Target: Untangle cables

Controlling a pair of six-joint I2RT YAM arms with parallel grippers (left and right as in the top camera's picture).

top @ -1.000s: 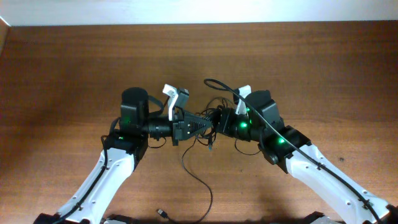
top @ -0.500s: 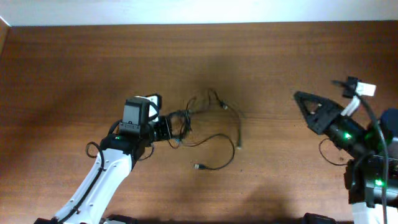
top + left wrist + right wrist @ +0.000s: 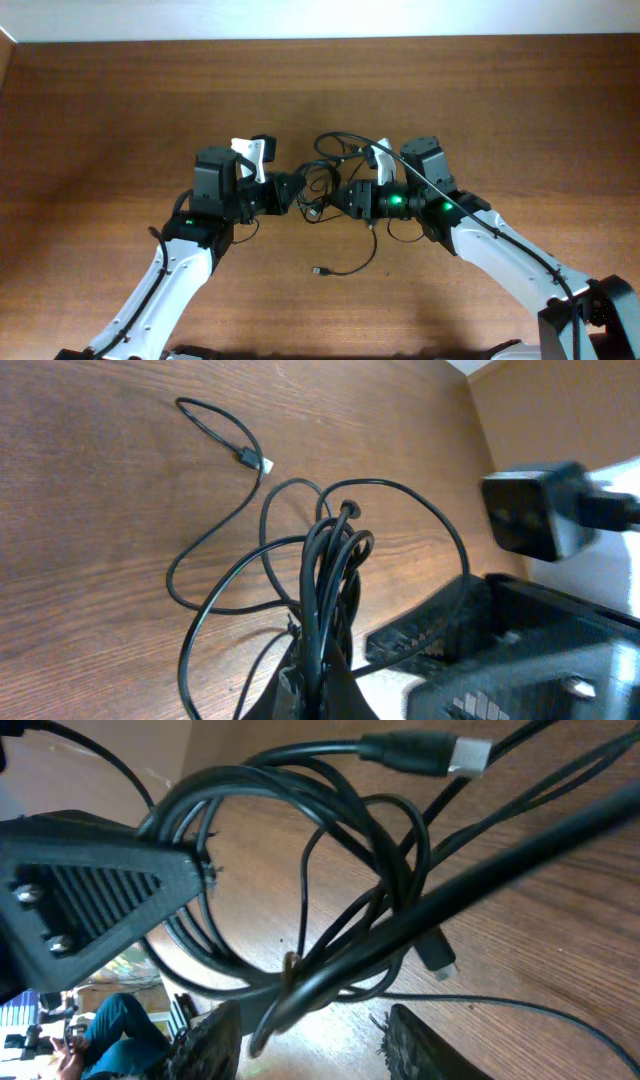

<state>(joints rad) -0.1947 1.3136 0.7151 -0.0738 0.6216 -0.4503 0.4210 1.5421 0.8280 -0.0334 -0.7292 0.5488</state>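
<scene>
Overhead: tangled cables (image 3: 322, 185) on wooden table (image 3: 120, 100).

I work in what looks like a robotics lab: my white left arm (image 3: 165, 290) and right arm (image 3: 510, 262), green status lights (image 3: 398, 201) glowing, stand at a brown wooden table (image 3: 100, 100) beside a pale wall (image 3: 300, 18), and a person in blue (image 3: 100, 1020) sits blurred in the background.
</scene>
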